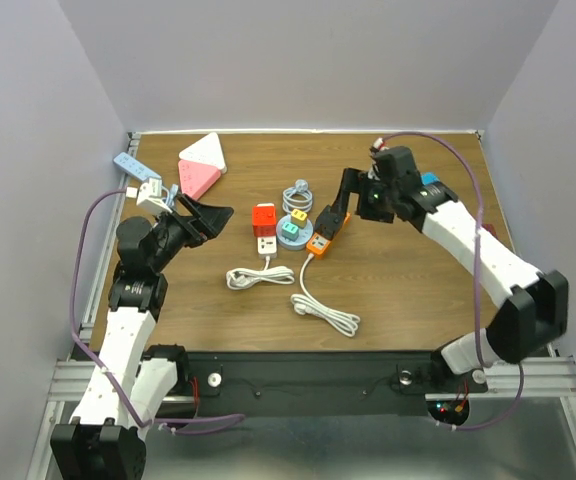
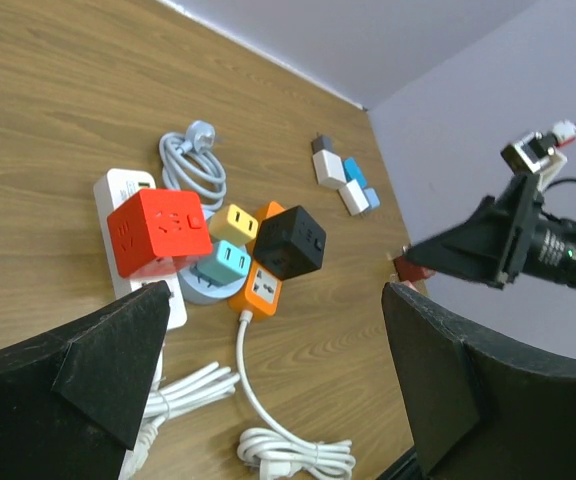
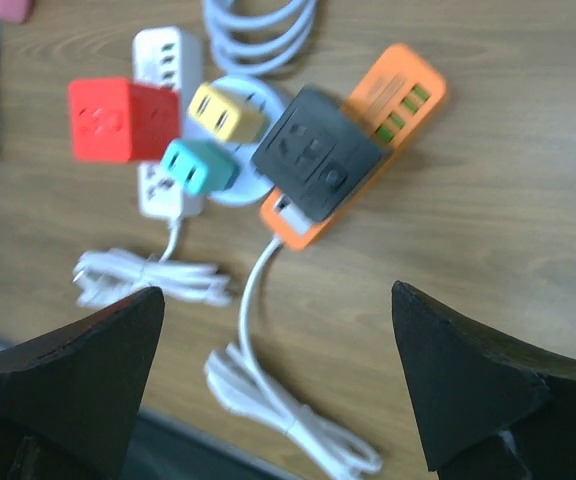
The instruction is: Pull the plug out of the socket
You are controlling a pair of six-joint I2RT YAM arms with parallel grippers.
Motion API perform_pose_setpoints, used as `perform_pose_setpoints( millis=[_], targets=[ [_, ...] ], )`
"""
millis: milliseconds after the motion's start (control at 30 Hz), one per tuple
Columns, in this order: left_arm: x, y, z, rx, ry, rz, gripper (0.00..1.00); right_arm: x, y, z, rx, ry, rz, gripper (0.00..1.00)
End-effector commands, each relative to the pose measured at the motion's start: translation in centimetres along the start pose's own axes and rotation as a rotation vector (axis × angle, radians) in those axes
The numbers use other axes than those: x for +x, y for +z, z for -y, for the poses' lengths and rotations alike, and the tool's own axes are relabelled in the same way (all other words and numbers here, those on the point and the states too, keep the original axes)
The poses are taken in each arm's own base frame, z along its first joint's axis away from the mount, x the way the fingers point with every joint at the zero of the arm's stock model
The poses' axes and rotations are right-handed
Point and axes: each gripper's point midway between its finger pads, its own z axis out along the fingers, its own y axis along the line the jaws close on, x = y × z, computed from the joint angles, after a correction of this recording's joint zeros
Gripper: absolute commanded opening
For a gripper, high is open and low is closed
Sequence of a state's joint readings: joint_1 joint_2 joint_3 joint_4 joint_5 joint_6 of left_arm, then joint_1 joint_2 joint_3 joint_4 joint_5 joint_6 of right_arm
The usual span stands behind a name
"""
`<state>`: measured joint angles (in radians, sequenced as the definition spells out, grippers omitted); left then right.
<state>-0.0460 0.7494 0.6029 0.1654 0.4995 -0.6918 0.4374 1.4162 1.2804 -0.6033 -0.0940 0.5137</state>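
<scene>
At the tabletop [image 1: 418, 300] centre, we found the black cube plug [image 3: 313, 150] seated on the orange socket strip [image 3: 408, 90], our right claw [image 3: 275, 300] released and splayed above it, our left claw [image 1: 208, 218] released at nine o'clock.

Just ahead of the right gripper [image 3: 276, 295]:

- **Four cube plugs:** red cube [image 3: 123, 118], yellow cube [image 3: 223, 110], teal cube [image 3: 196, 165], black cube [image 3: 316, 152].
- **Two power strips:** white strip [image 3: 166, 55], orange strip [image 3: 400, 92].
- **One round base** [image 3: 236, 192].
- **Three coiled cords:** white strip's cord [image 3: 148, 275], orange strip's cord [image 3: 288, 415], grey cord [image 3: 260, 22].
</scene>
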Motion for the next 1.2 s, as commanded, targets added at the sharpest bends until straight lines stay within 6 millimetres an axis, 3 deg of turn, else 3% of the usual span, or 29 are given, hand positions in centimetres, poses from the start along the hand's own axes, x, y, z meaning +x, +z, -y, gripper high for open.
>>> perform_pose_setpoints(
  millis=[0, 67, 167, 200, 233, 433, 533, 767, 1000, 1100, 1167],
  targets=[
    [0.9, -0.2, 0.4, 0.022, 0.029, -0.050, 0.99, -3.6, 2.1, 0.3, 0.188, -0.063, 0.109, 1.00],
    [1.5, -0.4, 0.1, 0.012, 0.029, -0.067, 0.99, -3.5, 4.0, 0.6, 0.264, -0.060, 0.104, 1.00],
    [2.0, -0.7, -0.4, -0.002, 0.026, -0.075, 0.99, -5.0, 5.0, -0.4, 0.314, -0.036, 0.148, 1.00],
    [2.1, -0.7, -0.5, -0.004, 0.026, -0.075, 0.99, -3.9, 6.5, 0.2, 0.372, -0.018, 0.115, 1.00],
    [2.4, -0.8, -0.8, -0.016, 0.023, -0.076, 0.99, -4.9, 6.4, -0.3, 0.391, 0.006, 0.141, 1.00],
    [3.3, -1.2, -1.9, -0.052, 0.023, -0.088, 0.99, -2.3, 9.3, 2.7, 0.629, 0.095, 0.100, 1.00],
    [3.6, -1.4, -2.4, -0.069, 0.028, -0.092, 0.99, -1.6, 9.4, 3.8, 0.699, 0.156, 0.107, 1.00],
    [4.3, -1.8, -3.3, -0.099, 0.028, -0.094, 0.99, 0.7, 9.9, 4.4, 0.713, 0.264, 0.070, 1.00],
    [4.3, -1.5, -3.8, -0.118, 0.025, -0.098, 0.99, 4.5, 12.3, 3.6, 0.645, 0.350, -0.053, 1.00],
    [4.5, -1.5, -3.9, -0.120, 0.025, -0.108, 0.99, 5.5, 12.6, 3.6, 0.613, 0.374, -0.075, 0.94],
    [4.7, -1.6, -4.0, -0.124, 0.022, -0.110, 0.99, 5.7, 12.4, 3.6, 0.593, 0.384, -0.064, 0.80]
  ],
)
